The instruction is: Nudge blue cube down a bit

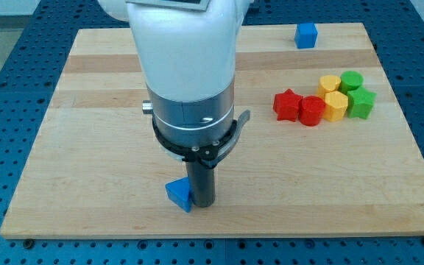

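The blue cube sits near the board's top edge, towards the view's right. My tip is far from it, low on the board left of centre. It touches or nearly touches the right side of another blue block, which looks wedge-shaped. The rod hides part of that block. The arm's white and grey body rises over the middle of the view and hides the board behind it.
A cluster lies at the view's right: red star, red cylinder, yellow heart, yellow hexagon, green cylinder, green star. The wooden board rests on a blue perforated table.
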